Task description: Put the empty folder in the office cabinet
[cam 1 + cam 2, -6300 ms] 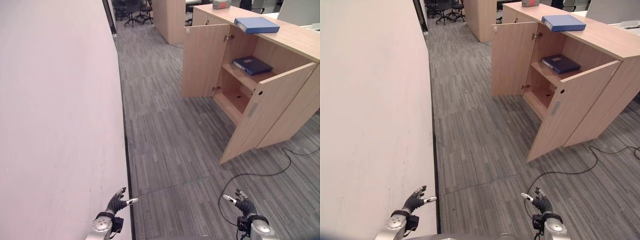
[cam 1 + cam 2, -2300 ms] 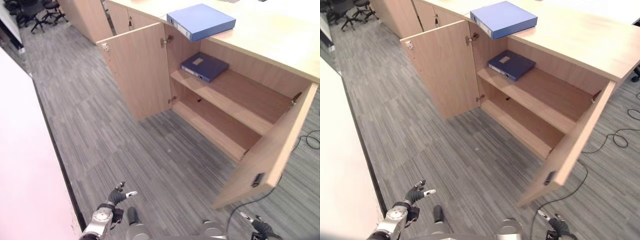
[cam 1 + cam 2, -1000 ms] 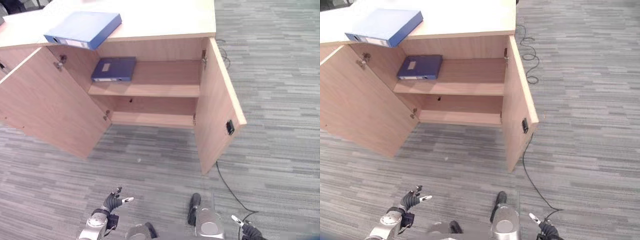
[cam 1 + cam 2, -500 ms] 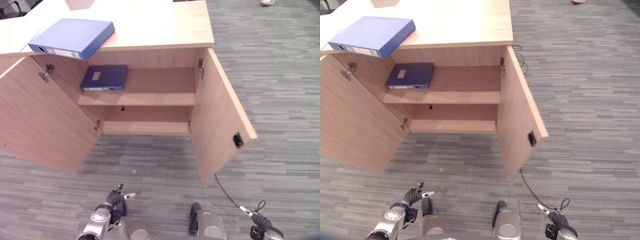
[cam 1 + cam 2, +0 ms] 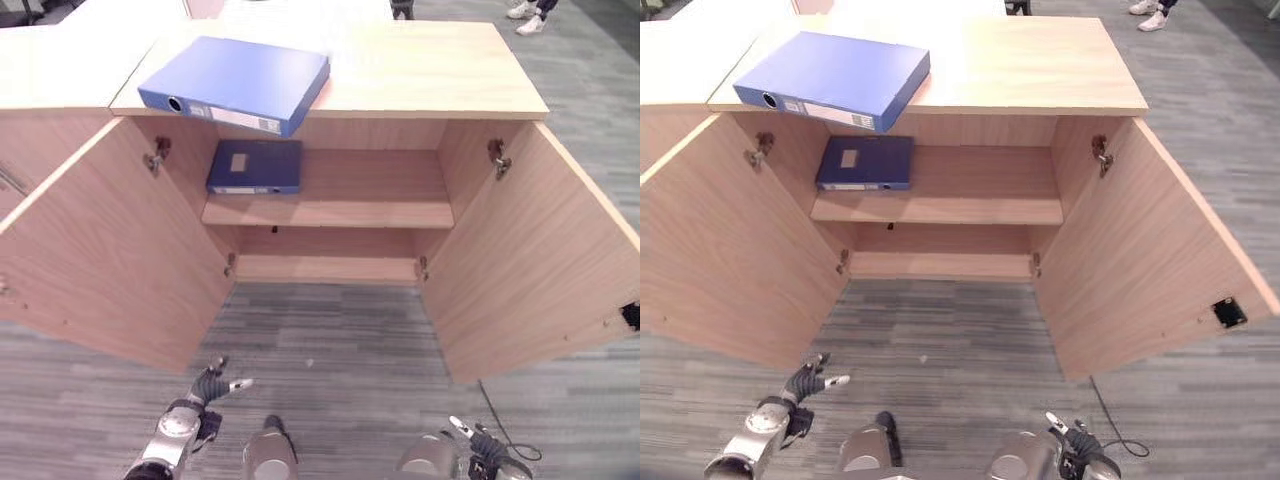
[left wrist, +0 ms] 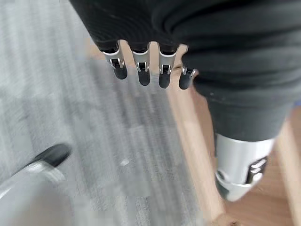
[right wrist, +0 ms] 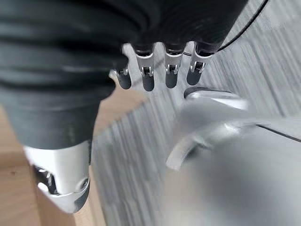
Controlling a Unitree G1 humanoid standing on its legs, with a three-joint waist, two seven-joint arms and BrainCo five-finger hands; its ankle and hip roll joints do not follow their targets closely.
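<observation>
Left eye, left hand: low at near left over carpet, fingers loosely spread, holding nothing.
Left eye, right hand: near right edge of view, low, fingers relaxed and apart, empty.
Left eye, folder: light blue, lying flat on cabinet top, far left, one corner overhanging the front edge.
Left eye, cabinet: straight ahead, both doors swung wide open.
Left eye, dark folder: flat on upper shelf, left end; rest of shelf bare.
Left eye, shoes: a person's, far right behind cabinet.
Right eye, left door: open toward the near left, stands left of the open way from left hand to shelf.
Right eye, right door: open toward the near right.
Right eye, carpet: grey striped, between hands and cabinet.
Left wrist, fingers: straight, slightly apart, nothing between them; carpet and a wooden door edge past them.
Right wrist, fingers: straight, side by side, empty; carpet past them.
Change: half a second ago cabinet sat left of centre in the view, now it is centred and larger; whole view shifted, folders unmoved; hands as before, low and empty.
</observation>
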